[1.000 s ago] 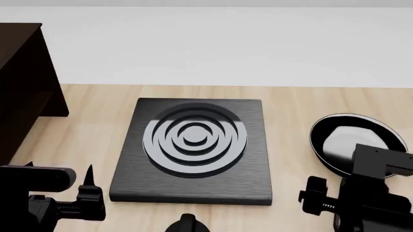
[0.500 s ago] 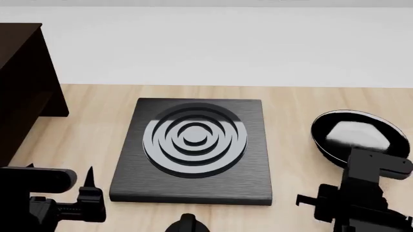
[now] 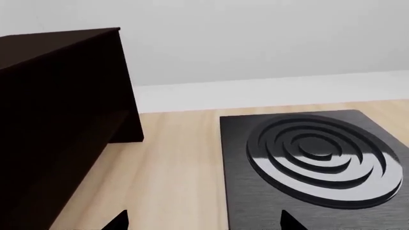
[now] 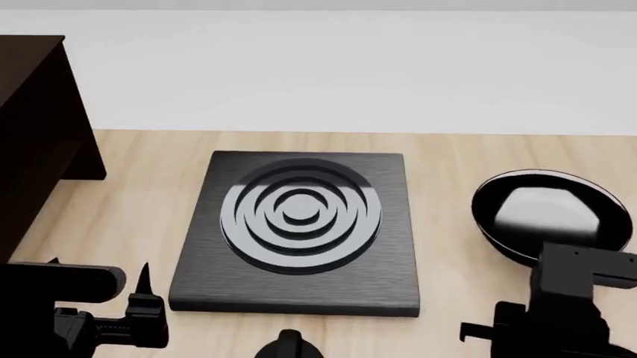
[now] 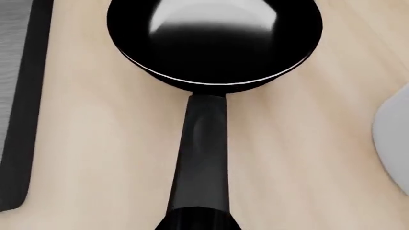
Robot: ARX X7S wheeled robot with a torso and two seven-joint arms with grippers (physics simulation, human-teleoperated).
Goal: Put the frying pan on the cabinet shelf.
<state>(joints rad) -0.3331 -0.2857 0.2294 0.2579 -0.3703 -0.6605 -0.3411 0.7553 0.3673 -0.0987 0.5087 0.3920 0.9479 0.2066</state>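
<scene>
The frying pan (image 4: 550, 216) is round, black and glossy, to the right of the ringed plate on the wooden table. In the right wrist view its bowl (image 5: 214, 43) lies ahead and its straight black handle (image 5: 204, 153) runs back into my right gripper (image 5: 195, 220). That gripper is shut on the handle's end; its fingers are hidden. In the head view the right gripper (image 4: 572, 287) sits just in front of the pan. The dark cabinet shelf (image 4: 40, 134) stands at the far left. My left gripper (image 3: 204, 225) is open and holds nothing, near the cabinet (image 3: 57, 120).
A square black plate with concentric rings (image 4: 298, 224) lies in the middle of the table, also in the left wrist view (image 3: 313, 158). A pale rounded object (image 5: 393, 139) shows at the edge beside the pan handle. A white wall runs behind the table.
The right arm has drawn back toward me, and the pan has shifted slightly left and looks larger. The left arm has sunk a little lower in view.
</scene>
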